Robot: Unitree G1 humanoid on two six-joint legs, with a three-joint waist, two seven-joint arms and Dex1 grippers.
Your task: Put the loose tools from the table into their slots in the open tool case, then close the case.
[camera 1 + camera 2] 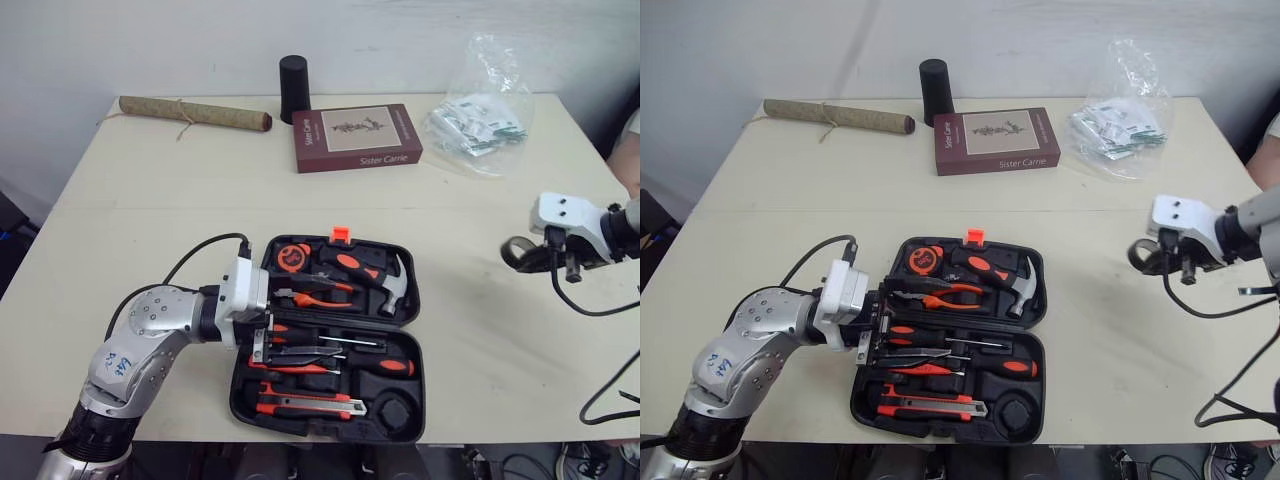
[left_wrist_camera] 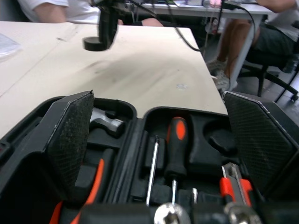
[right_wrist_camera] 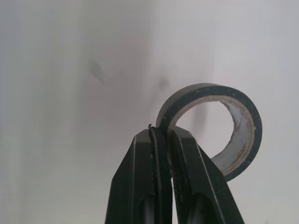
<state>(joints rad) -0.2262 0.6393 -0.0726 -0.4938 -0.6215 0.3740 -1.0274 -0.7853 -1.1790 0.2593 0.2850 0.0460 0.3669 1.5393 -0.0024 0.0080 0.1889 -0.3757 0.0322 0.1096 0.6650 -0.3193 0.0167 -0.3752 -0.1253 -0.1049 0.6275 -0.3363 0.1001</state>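
Fingers (image 3: 140, 186) of the right gripper (image 3: 160, 135) are squeezing together on the wall of the black tape roll (image 3: 205, 92), one inside the ring and one outside. So the roll is sitting firmly in that pinch, hanging out over the right side of the table (image 1: 480, 340), well apart from the tool case (image 1: 416, 300).

Over on the other side, the left gripper (image 1: 260, 338) is hovering at the case's left edge. Its two pads (image 2: 70, 140) are standing wide apart with nothing between them, looking straight across the lower tray.

The case is lying open near the front of the table, and it is looking nearly full. The hammer (image 1: 395, 285), the pliers (image 1: 315, 295) and the tape measure (image 1: 293, 257) are sitting in the upper half. The screwdriver (image 1: 378, 366) and the utility knife (image 1: 305, 405) are lying in the lower half. One slot is showing empty: the round recess (image 1: 397, 410) in the lower half's right corner.

By my reading, the tape is the last loose tool, and we are watching the carry step. The next move is asking the right arm to swing the roll in over that recess. It then needs to turn the roll flat so the ring matches the round well, lower it in and let go. The lid can only fold down after that, and the left gripper will need to be clear of the rim first.
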